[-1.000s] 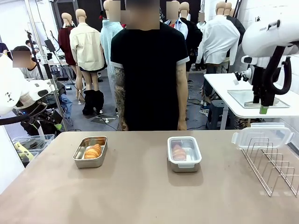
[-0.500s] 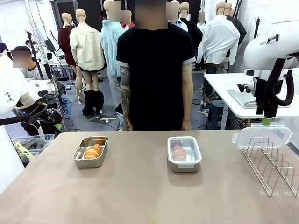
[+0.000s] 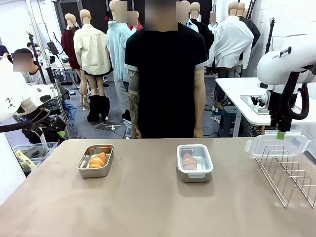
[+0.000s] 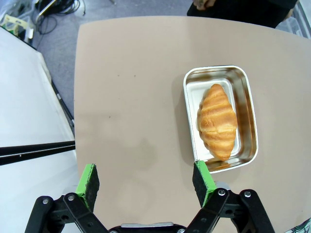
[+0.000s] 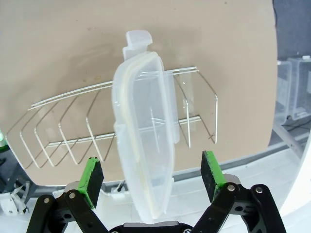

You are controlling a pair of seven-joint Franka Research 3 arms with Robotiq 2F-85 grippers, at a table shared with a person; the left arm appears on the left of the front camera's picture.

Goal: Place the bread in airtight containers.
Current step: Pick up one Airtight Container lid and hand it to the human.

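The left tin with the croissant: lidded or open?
Open. The left tin has no lid; its croissant lies bare inside. The spare clear lid stands in the wire rack.

Shiny steel tin [image 4: 245,104], translucent plastic lid [image 5: 146,131], thin wire rack [image 5: 73,131], matt table [image 3: 148,207].

below the left gripper [image 4: 146,182] sits a tin [image 4: 219,119] on the tabletop [image 4: 131,97], off to one side of it, with a croissant [image 4: 217,121] lying inside. under the right gripper [image 5: 153,174], right between its fingers, a lid [image 5: 143,131] stands in the wire rack [image 5: 73,131].
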